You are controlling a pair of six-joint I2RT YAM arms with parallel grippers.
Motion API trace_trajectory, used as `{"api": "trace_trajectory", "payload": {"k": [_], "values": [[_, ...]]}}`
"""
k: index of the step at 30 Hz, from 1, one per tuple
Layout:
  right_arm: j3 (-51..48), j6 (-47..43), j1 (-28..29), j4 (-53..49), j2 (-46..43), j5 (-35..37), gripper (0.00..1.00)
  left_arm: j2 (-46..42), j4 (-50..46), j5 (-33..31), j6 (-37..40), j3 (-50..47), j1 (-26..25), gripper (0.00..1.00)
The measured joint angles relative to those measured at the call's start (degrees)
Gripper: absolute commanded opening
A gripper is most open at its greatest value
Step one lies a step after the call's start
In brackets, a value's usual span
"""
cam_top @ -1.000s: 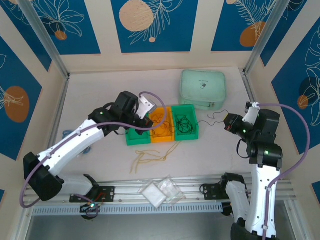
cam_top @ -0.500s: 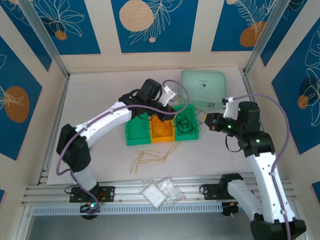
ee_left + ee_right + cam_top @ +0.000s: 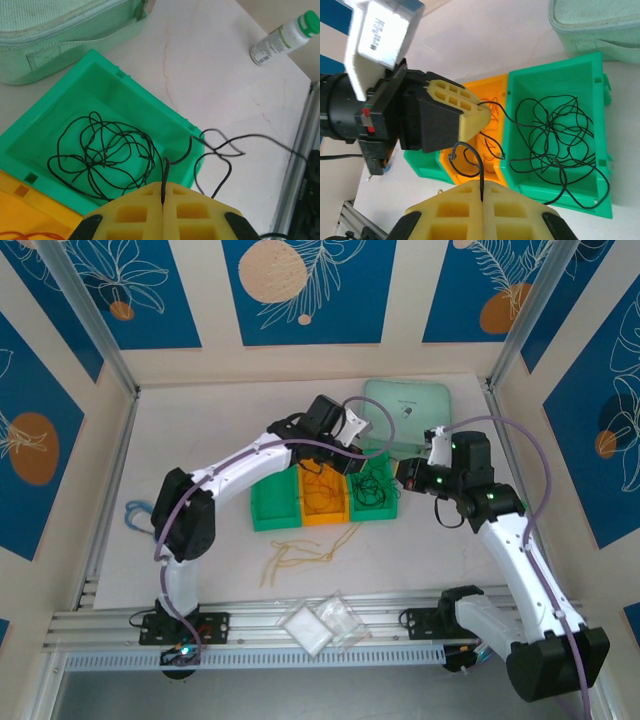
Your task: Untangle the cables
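Observation:
Black cables (image 3: 100, 155) lie tangled in the right green bin (image 3: 385, 508). Orange cables (image 3: 322, 490) sit in the orange bin (image 3: 325, 517). Pale yellow cables (image 3: 300, 555) lie loose on the table in front of the bins. My left gripper (image 3: 164, 185) is shut on a black strand (image 3: 220, 147) that runs over the bin's rim and out across the table. It hovers over the bins (image 3: 345, 452). My right gripper (image 3: 481, 186) is shut on a looping black strand (image 3: 470, 152), just right of the bins (image 3: 405, 473). The left gripper's fingers (image 3: 470, 117) are close in front of it.
A mint zip case (image 3: 405, 410) lies behind the bins. A third green bin (image 3: 272, 508) stands at the left of the row. A white bottle with a green cap (image 3: 285, 37) stands on the table. Clear plastic bags (image 3: 325, 625) rest on the front rail.
Both arms have swung toward the middle. The left gripper moved right from the left bin to over the black-cable bin. The right gripper moved left toward the bins.

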Motion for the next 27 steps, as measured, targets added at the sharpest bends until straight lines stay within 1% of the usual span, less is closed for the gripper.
{"api": "trace_trajectory", "payload": {"k": [5,9,17,21,27], "values": [[-0.8,0.0,0.0,2.8,3.5,0.2,0.00,2.7,-0.5,-1.5,-0.6,2.9,0.0,0.00],[-0.9,0.0,0.0,4.8,4.7,0.2,0.00,4.4,-1.2,-2.7,-0.7,4.8,0.0,0.04],[-1.8,0.6,0.0,8.3,7.9,-0.1,0.00,7.6,-1.8,-3.4,-2.1,5.8,-0.1,0.23],[-2.3,0.6,0.0,9.0,8.8,-0.3,0.00,8.0,-2.2,-3.3,-2.2,5.8,-0.1,0.30],[-2.4,0.6,0.0,9.7,9.7,0.1,0.00,7.7,-2.3,-3.4,-2.2,5.6,-0.1,0.31]]}}
